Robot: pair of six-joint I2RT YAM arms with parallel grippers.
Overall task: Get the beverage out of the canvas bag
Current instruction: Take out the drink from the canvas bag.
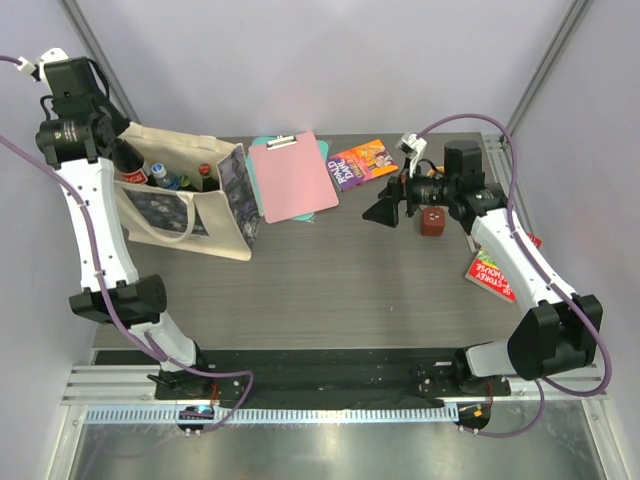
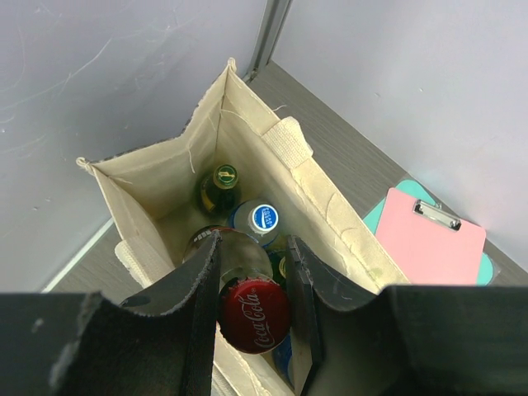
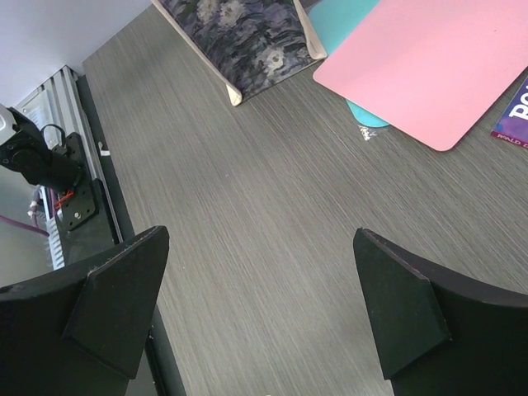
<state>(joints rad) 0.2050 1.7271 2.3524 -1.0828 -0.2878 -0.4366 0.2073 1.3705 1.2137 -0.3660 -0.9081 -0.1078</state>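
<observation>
Nearest to us, at the right edge of the grey wood-grain table (image 1: pixel 340 290), lies a red paperback book (image 1: pixel 492 272). A little farther in, a small brown cube (image 1: pixel 432 222) sits just beside the right gripper (image 1: pixel 385 208). That right gripper (image 3: pixel 260 239) hangs over bare tabletop with its jaws spread wide and nothing between them.

Over on the left stands the cream cloth canvas bag (image 1: pixel 190 215), its mouth open upward and its dark printed panel (image 3: pixel 239 33) facing the middle of the table. The left gripper (image 1: pixel 126 158) is above the bag's mouth. From the left wrist view we see the left gripper (image 2: pixel 252 247) closed narrowly on the red-capped cola bottle (image 2: pixel 254 315), one finger (image 2: pixel 202 289) pressed against each side of it just under the cap. The bottle is partly within the bag's cloth walls (image 2: pixel 272 157).

Deeper in the bag stand a clear bottle with a blue-and-white cap (image 2: pixel 264 218) and a dark green bottle with a gold cap (image 2: pixel 223 177), close together.

Beyond the bag, a pink clipboard (image 1: pixel 292 178) lies on a teal board (image 1: pixel 270 143), touching the bag's printed end. Farthest back rests a purple-and-orange book (image 1: pixel 365 160).
</observation>
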